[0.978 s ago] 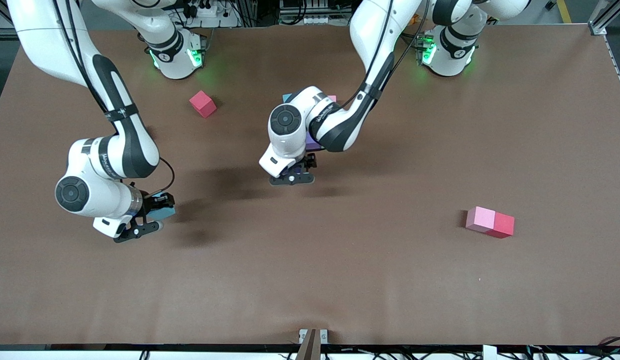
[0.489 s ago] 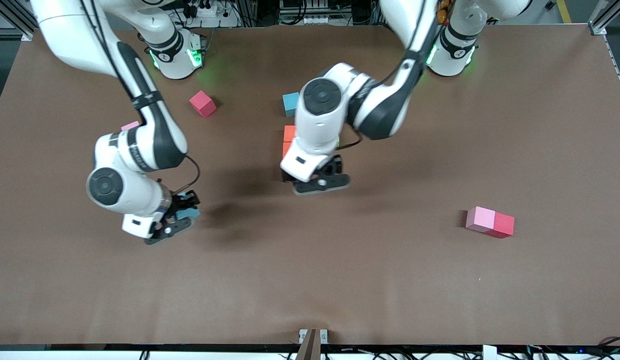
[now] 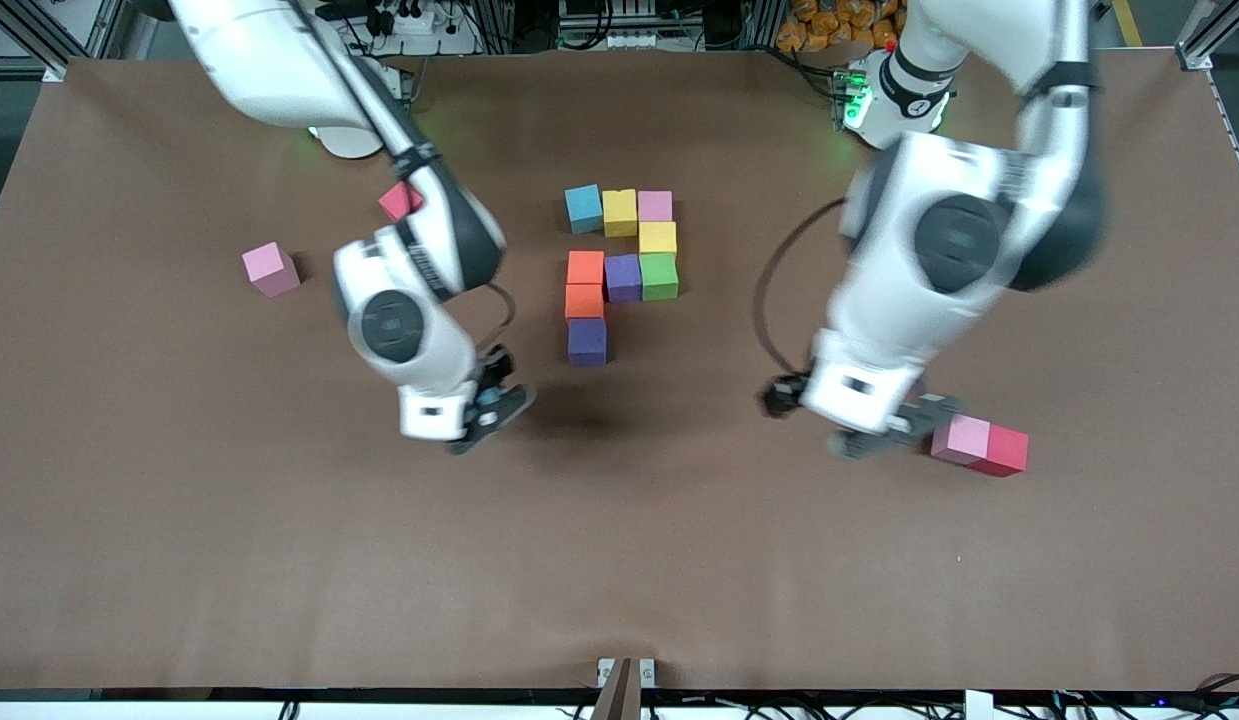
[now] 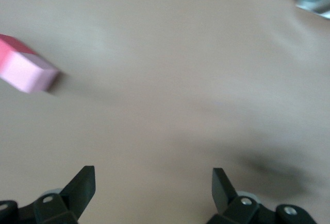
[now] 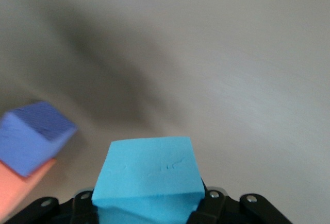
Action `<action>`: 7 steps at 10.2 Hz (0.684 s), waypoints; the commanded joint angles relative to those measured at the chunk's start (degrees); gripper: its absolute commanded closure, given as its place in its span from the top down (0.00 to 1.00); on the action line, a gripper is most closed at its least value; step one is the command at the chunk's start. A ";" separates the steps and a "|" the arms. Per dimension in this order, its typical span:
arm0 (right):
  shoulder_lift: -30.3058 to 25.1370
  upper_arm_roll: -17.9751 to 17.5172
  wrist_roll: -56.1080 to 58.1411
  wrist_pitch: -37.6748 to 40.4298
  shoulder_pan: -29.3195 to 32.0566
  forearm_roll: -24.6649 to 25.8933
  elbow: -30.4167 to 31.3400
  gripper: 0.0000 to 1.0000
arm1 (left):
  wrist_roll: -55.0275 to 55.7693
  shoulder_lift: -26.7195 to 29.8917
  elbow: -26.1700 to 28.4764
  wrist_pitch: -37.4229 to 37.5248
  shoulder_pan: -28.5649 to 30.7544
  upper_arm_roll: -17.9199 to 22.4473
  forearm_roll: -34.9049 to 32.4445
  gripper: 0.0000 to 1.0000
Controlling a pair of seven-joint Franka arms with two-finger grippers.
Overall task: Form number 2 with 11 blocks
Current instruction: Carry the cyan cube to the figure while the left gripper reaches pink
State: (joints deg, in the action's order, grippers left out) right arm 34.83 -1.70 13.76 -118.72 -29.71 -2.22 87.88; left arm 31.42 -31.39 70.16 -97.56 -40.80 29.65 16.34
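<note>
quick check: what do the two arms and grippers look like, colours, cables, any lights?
Both arms are glossy white shells with black joint bands and round grey caps at the wrists. A thin black cable loops beside each forearm. Green lights glow at the bases. The left gripper and right gripper are black, with dark fingers fixed by silver screws.

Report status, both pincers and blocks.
Right pincer shut on cyan foam cube, beside partial figure's purple foam cube. Left pincer open, high above table.

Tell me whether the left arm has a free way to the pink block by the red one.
Probably yes: the left gripper hangs open high above the table, off to one side of the pink block, with only bare table between them.
</note>
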 commanded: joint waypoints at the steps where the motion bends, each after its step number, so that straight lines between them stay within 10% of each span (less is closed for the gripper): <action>1: 6.71 0.65 1.44 0.94 -5.87 0.03 -9.80 0.00 | -11.76 0.99 1.82 3.15 8.50 -1.78 0.71 1.00; 7: 10.07 0.73 24.26 0.77 -16.77 -0.50 -12.64 0.00 | -16.48 -6.31 3.05 3.08 15.13 -1.88 -2.17 1.00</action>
State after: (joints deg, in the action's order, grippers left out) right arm 43.04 -1.61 32.29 -118.53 -44.82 -2.23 77.44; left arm 15.28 -37.26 73.67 -94.74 -25.58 27.94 15.91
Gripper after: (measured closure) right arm 0.410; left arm 0.000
